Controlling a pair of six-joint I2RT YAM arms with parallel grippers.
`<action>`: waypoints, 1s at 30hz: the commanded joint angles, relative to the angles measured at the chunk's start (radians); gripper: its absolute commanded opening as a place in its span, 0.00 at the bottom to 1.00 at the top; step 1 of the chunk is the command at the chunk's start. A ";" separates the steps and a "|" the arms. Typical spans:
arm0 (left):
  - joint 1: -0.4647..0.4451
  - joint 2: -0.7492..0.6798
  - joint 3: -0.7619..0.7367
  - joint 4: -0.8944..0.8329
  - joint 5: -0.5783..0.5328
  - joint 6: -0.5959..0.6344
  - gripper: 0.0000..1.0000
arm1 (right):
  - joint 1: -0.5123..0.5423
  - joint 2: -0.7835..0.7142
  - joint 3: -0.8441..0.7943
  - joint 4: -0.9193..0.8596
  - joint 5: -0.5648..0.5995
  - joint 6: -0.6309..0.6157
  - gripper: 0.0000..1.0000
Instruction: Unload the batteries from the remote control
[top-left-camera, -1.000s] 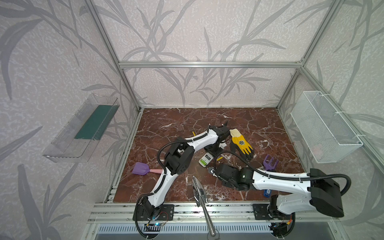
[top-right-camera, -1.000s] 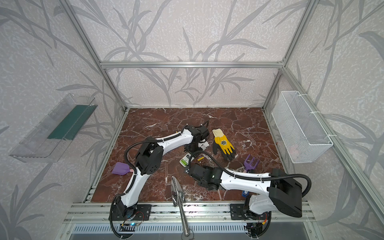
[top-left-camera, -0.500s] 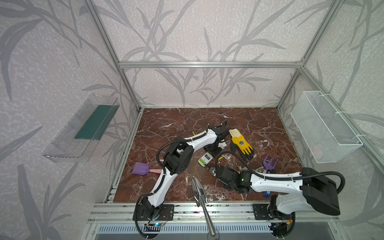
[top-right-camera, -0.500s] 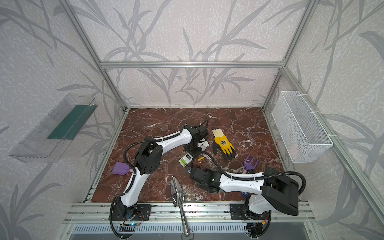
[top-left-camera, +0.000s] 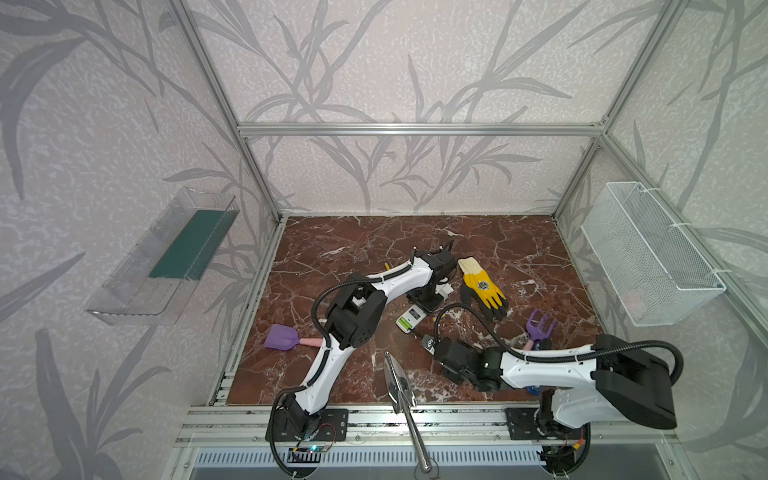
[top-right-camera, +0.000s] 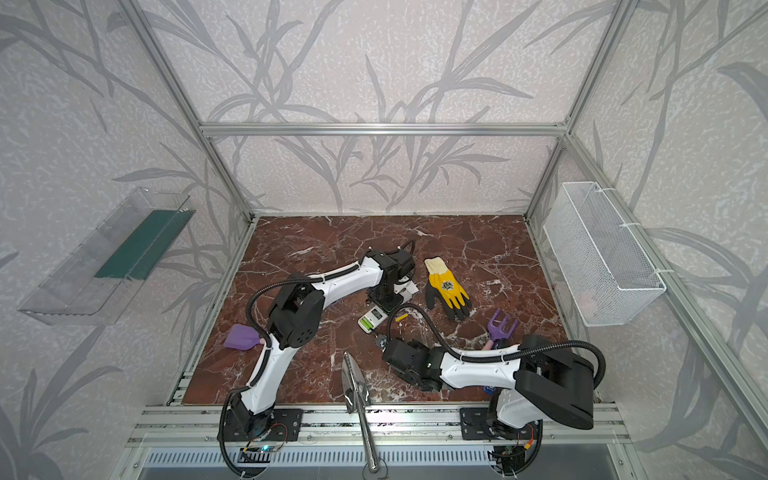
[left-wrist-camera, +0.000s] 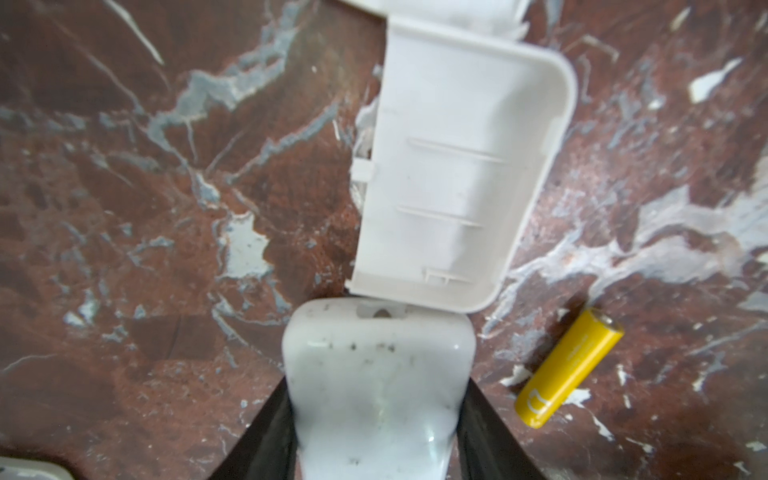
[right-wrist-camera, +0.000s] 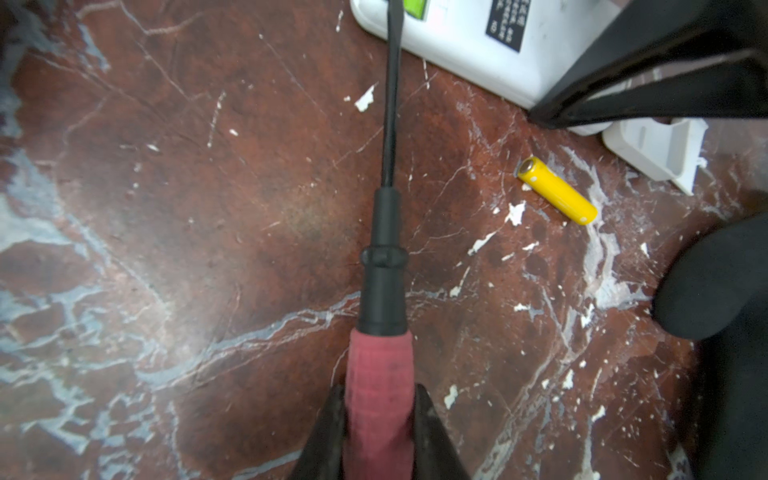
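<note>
Wrist views alone show left end effector (left-wrist-camera: 376, 384) gripping remote (left-wrist-camera: 378, 345), right end effector (right-wrist-camera: 380, 399) screwdriver (right-wrist-camera: 380, 291).

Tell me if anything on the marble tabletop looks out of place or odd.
A slim yellow battery lies loose on the brown marble tabletop, and the white plastic battery cover lies detached, inner side up; white flecks dot the marble.

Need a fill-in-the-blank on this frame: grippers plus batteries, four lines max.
1. The right gripper is shut on a ___.
2. The loose battery lying on the table is ___.
3. The batteries seated in the remote are ___.
4. The left gripper clamps one end of the ___.

Missing words: screwdriver; yellow; green; remote.
</note>
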 joint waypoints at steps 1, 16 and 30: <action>-0.027 0.100 -0.072 0.010 0.130 -0.101 0.06 | 0.011 0.012 0.010 0.213 -0.039 0.007 0.00; -0.021 0.096 -0.079 0.012 0.081 -0.113 0.05 | 0.011 -0.043 0.060 0.042 -0.033 -0.004 0.00; -0.020 0.060 -0.069 0.027 0.088 -0.102 0.47 | -0.002 -0.227 0.034 -0.020 0.008 -0.052 0.00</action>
